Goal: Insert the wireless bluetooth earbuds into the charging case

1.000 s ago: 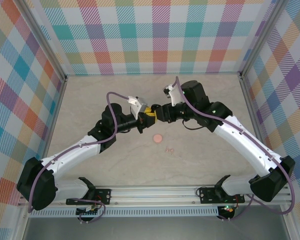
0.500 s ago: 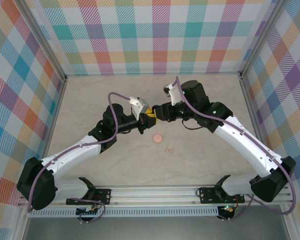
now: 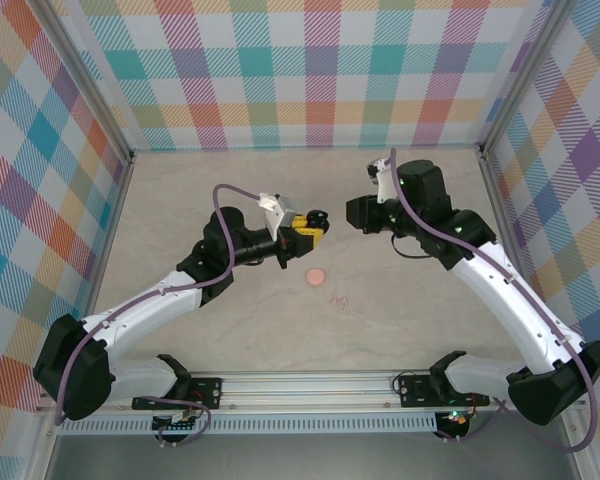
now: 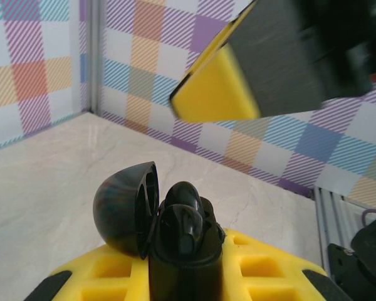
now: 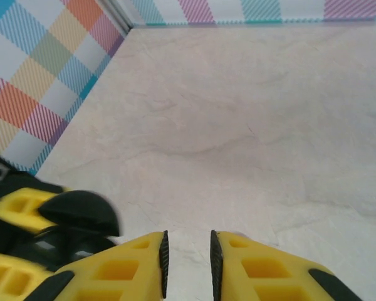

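Left gripper (image 3: 305, 228): clamped on the black charging case (image 4: 182, 276), which is held above the table (image 3: 180, 190) with its lid swung open.
Black earbuds (image 4: 182, 210): seen seated in that open case.
Right gripper (image 5: 188, 257): fingers drawn nearly together with a slim gap, nothing grasped.
Pink earbuds (image 3: 338, 298): laid on the table just right of the pink case (image 3: 316, 276), on the arm-base side of both grippers.
Nearer arm: neither is clearly closer, but the empty right one is judged the one to be used, reaching down and back.
Long axis: the buds are too small for it to be told.
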